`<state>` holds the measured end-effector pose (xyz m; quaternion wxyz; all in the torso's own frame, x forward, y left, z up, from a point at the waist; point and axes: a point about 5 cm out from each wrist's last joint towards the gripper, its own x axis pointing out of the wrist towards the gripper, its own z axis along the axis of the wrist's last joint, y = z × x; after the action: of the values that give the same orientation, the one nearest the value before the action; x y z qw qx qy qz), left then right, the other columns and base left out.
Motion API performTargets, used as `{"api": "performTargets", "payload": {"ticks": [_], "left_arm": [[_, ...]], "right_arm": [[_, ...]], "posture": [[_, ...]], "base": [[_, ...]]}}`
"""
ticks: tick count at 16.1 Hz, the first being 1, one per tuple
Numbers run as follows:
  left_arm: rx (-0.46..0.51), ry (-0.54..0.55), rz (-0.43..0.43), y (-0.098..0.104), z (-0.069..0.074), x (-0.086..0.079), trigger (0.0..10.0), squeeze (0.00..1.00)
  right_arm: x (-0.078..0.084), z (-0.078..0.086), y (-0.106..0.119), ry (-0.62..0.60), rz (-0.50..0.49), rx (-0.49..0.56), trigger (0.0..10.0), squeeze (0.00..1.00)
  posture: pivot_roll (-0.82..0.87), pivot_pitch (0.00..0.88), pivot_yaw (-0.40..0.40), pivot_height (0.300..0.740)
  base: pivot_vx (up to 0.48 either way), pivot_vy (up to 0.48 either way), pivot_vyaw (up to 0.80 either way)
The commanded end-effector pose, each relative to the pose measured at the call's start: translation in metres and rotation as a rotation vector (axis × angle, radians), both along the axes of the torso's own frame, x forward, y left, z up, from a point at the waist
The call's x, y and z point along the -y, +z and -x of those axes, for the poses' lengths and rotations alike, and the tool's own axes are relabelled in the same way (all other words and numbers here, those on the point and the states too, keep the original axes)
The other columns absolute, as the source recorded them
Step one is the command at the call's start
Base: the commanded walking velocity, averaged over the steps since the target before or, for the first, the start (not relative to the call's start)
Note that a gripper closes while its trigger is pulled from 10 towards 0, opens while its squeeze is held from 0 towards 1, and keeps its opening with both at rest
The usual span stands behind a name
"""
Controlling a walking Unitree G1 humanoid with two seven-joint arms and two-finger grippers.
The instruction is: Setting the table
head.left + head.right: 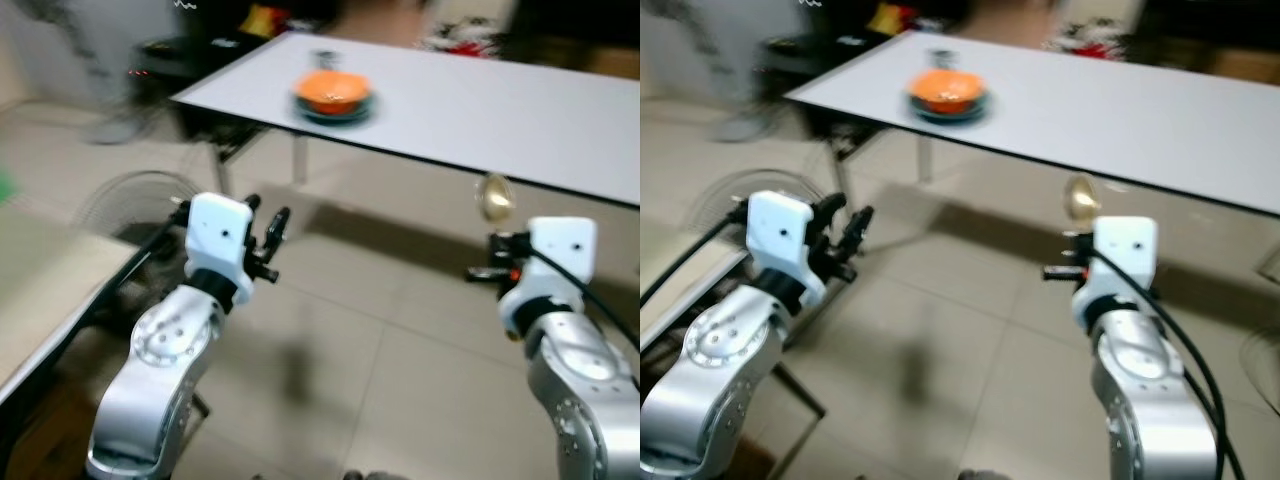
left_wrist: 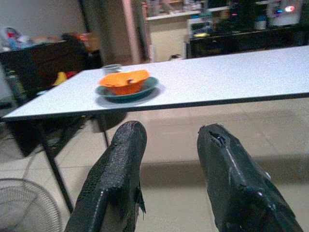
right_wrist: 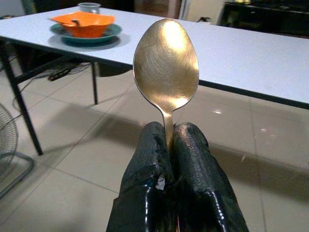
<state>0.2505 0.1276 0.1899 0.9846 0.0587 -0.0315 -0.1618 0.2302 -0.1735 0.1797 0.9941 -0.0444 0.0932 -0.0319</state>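
We stand on the tiled floor (image 1: 400, 340) in front of a long white table (image 1: 500, 110). Our right gripper (image 3: 168, 140) is squeezed tight on the thin neck of a gold spoon (image 3: 165, 67). The spoon stands up straight, with its round bowl at the top. We hold it in the air, near the front edge of the table but not over it yet.

Our left gripper (image 2: 169, 159) is let go and holds nothing. Its two black fingers (image 2: 120, 169) stand apart, and they point toward the table.

On the table, near the left front corner, sits an orange bowl (image 1: 333, 90). The bowl rests on a dark green plate (image 1: 335, 108). A small grey cup (image 2: 112, 68) stands just behind the plate, closer to the far edge.

A round fan (image 1: 130, 205) sits on the floor on our left, near the table leg. The head pictures are a bit blurry.
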Motion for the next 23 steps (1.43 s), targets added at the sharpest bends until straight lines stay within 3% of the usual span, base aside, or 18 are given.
{"api": "performTargets", "payload": {"ticks": [1, 6, 18, 21, 23], "left_arm": [[0.000, -0.007, 0.007, 0.000, 0.000, 0.000, 10.0, 0.00], [-0.001, -0.013, 0.011, -0.001, -0.001, 0.000, 10.0, 0.00], [-0.007, 0.013, 0.011, -0.004, -0.005, -0.007, 10.0, 0.00], [-0.011, 0.037, 0.010, -0.006, -0.006, -0.011, 10.0, 0.00], [-0.047, 0.092, -0.023, -0.018, -0.002, -0.028, 10.0, 0.00]], "right_arm": [[0.002, 0.000, 0.003, -0.013, 0.004, 0.005, 10.0, 0.00], [0.003, -0.001, 0.005, -0.014, 0.007, 0.010, 10.0, 0.00], [-0.002, -0.008, 0.006, 0.020, -0.008, 0.024, 10.0, 0.00], [-0.003, -0.010, 0.002, 0.033, -0.027, 0.000, 10.0, 0.00], [-0.003, -0.010, -0.007, 0.056, -0.012, -0.019, 10.0, 0.00]], "posture": [[0.07, 0.000, 0.023, 0.740], [0.07, 0.000, 0.022, 0.740], [0.07, 0.000, 0.023, 0.740], [0.06, 0.000, 0.016, 0.740], [0.07, 0.000, 0.007, 0.740]], "base": [[0.000, 0.000, -0.78], [0.260, 0.000, -0.78], [0.358, 0.000, 0.00], [0.375, 0.000, 0.00], [0.375, 0.000, 0.00]]}}
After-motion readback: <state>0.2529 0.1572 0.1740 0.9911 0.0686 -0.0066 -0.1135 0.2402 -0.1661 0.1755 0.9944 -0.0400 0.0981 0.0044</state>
